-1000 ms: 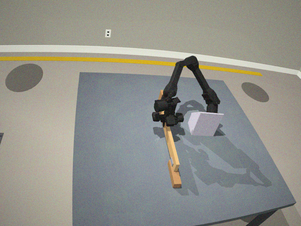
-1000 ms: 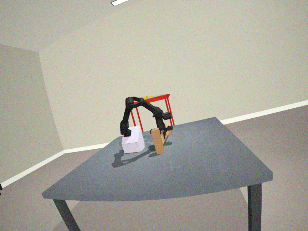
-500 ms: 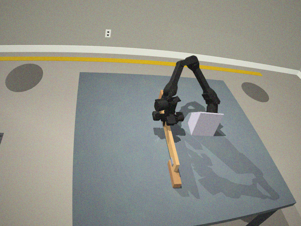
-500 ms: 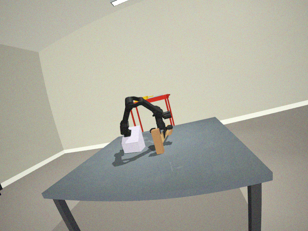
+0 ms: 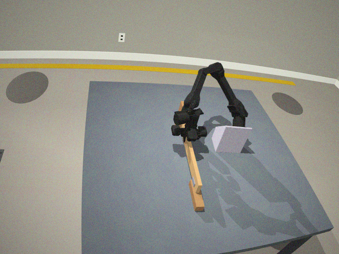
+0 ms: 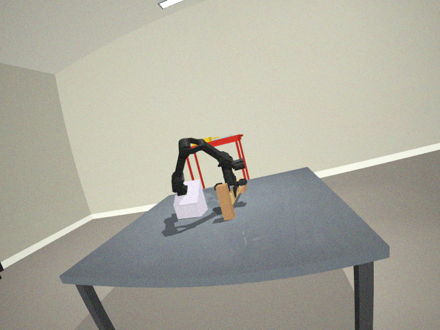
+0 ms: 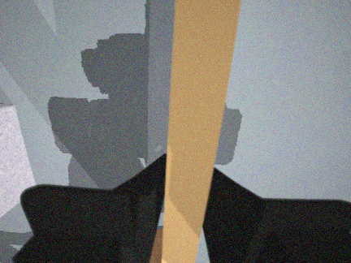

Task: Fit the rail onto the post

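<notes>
The gripper (image 5: 184, 138) (image 6: 235, 193) (image 7: 180, 160) is closed on the rail (image 5: 193, 164) (image 6: 232, 197) (image 7: 199, 101), one finger on each side, nearer the post end than the bracket end. From there the rail's long axis runs one way to the bracket (image 5: 193, 181) on the footboard block (image 5: 196, 201) (image 6: 243, 190), the other way to the post (image 5: 181, 105) (image 6: 225, 201) (image 7: 155, 248). The coming push probably goes along that axis, toward the post. The arm hides the joint from above; I cannot tell whether the pegs have entered.
</notes>
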`<state>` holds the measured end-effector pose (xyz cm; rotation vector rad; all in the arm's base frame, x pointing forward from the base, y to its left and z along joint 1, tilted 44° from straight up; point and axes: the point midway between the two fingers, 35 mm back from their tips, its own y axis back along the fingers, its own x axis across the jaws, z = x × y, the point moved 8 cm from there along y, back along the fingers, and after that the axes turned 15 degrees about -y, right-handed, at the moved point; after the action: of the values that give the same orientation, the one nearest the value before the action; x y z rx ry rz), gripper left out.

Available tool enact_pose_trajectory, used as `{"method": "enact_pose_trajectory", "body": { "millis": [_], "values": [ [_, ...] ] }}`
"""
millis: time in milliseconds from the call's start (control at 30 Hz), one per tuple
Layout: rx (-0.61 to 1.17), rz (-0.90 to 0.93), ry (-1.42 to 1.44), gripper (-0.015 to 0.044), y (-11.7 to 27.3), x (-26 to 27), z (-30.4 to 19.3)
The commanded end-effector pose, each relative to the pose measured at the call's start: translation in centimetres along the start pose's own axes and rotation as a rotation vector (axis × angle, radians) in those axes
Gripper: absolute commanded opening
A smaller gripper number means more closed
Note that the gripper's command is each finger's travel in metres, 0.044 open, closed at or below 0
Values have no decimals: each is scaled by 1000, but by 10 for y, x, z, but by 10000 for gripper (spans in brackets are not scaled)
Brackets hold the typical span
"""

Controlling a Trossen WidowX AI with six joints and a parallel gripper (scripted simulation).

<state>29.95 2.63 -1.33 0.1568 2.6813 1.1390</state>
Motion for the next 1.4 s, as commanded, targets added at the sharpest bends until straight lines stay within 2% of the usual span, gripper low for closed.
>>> {"method": "enact_pose_trajectory", "body": {
  "millis": [0, 1367],
  "values": [
    [-8, -7, 0, 0, 2, 0, 1],
    [-8, -7, 1, 0, 1, 1, -2]
  ]
}}
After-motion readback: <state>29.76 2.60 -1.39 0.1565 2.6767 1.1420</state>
